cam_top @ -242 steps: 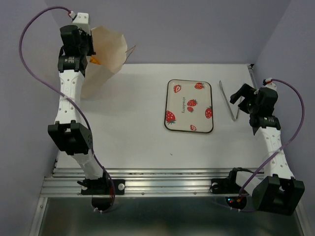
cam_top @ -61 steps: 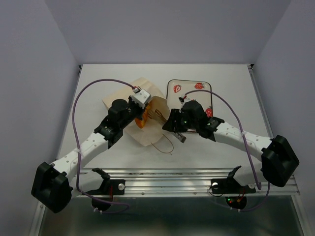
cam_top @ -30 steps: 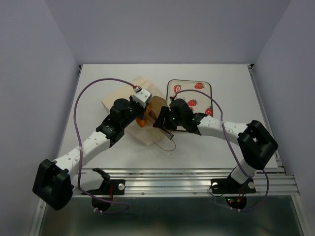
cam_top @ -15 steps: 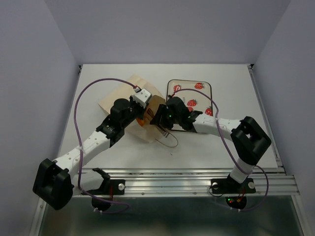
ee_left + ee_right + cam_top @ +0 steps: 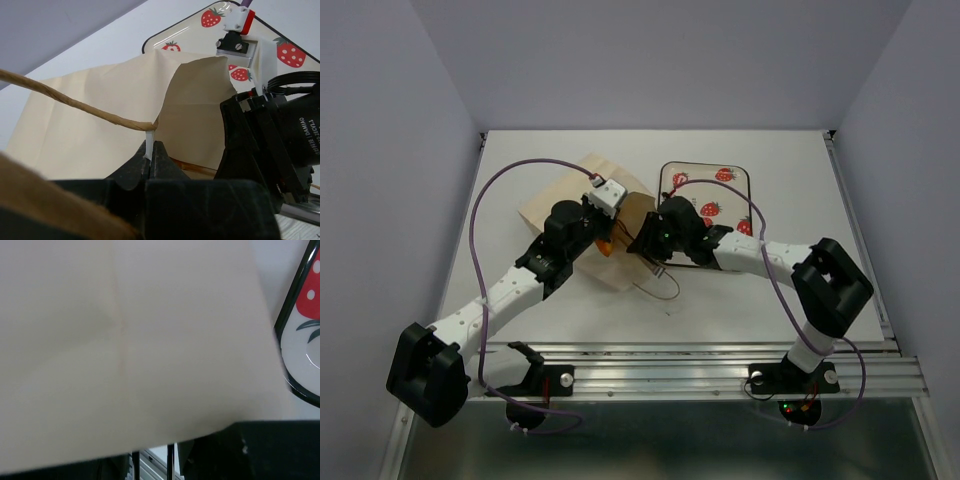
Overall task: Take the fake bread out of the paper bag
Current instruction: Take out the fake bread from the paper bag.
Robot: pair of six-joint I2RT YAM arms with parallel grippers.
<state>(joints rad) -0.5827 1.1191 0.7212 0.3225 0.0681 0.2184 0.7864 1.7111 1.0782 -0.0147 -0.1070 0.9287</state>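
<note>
The left pincer (image 5: 151,151) is clamped shut on the rim of the cream-beige paper bag (image 5: 90,125), beside its looped cord handle (image 5: 75,106). The right pincer (image 5: 646,247) sits at the bag's mouth. Paper blocks its camera, so I cannot tell its grip. The bag lies on the white counter (image 5: 770,140), just beside the white strawberry-print tray (image 5: 725,175). A bit of glossy orange toy bread (image 5: 605,248) shows at the mouth.

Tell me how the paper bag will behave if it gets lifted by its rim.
Likely floppy: the paper bag shows creases, and its rim buckles where the left gripper pinches it. Probably light, being thin paper, and apt to slide on the smooth table.
</note>
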